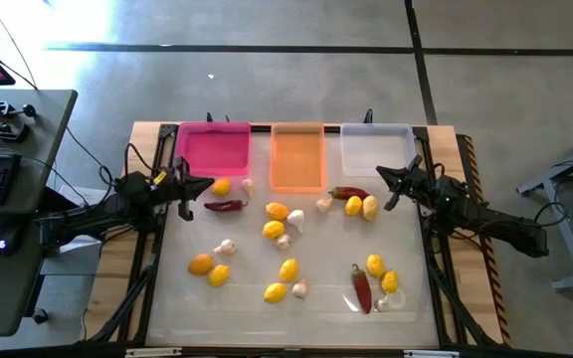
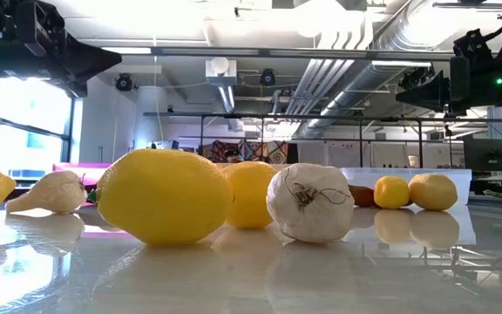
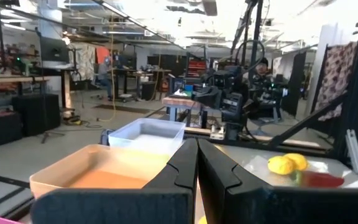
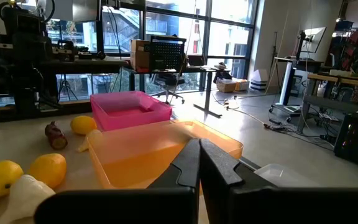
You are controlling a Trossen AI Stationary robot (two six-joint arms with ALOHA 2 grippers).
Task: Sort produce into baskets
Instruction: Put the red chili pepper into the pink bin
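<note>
On the glossy counter (image 1: pixel 167 308) your produce (image 1: pixel 278 231) lies scattered before three seemingly empty baskets (image 1: pixel 297 156), both the left tool (image 1: pixel 199 186) and right tool (image 1: pixel 390 177) shut and empty, so round lemons may roll if nudged.

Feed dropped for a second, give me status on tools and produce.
Left tool and right tool shut, empty, raised near the baskets. Pink basket, orange basket, clear basket all empty. Lemons, garlic, chilies unsorted on table.
</note>
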